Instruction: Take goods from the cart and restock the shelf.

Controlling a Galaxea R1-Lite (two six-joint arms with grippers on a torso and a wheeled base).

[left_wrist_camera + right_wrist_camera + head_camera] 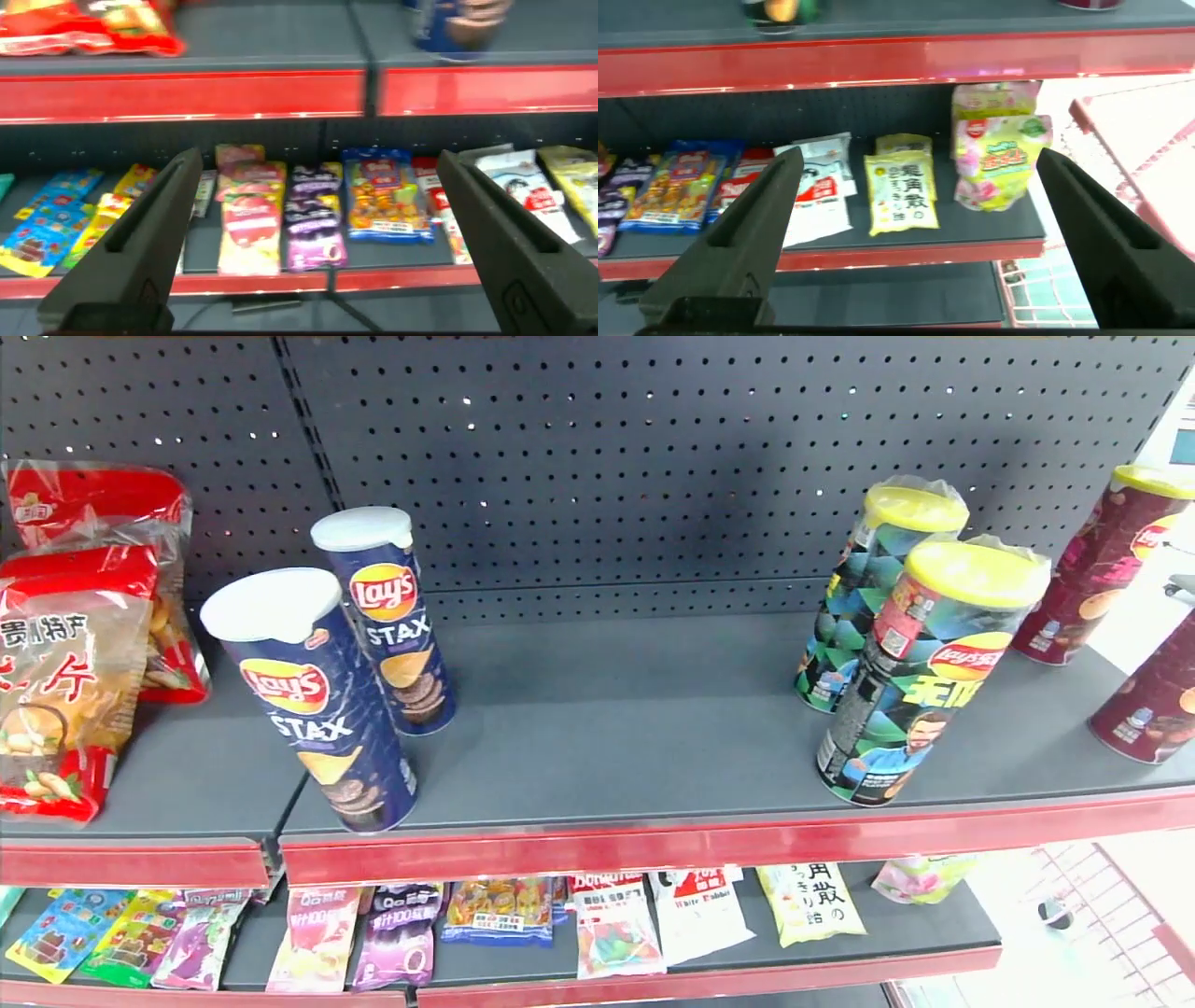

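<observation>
Starting on my left, I am holding my left claw (318, 163) spread wide with nothing between its fingers, and it is facing the candy packets (308, 219) on the lower shelf, not anything I could pick for this job. Above it, the upper shelf (616, 709) is carrying red snack bags (84, 644) at its left end and two blue chip cans (317, 700) beside them. A broad bare stretch is lying between these and the green-and-black cans (920, 672), with maroon cans (1088, 569) standing beyond at the far right. I am judging that bare stretch to be where new stock is wanted. My right claw (920, 157) is likewise gaping open and gripping nothing, and it is pointing at the right end of the lower shelf. What matters is that the red wire frame I am taking for the cart (1116, 910) is sitting low and off to my right, past the shelf's end, so my right arm is the nearer one. I cannot tell what goods are lying in it.
</observation>
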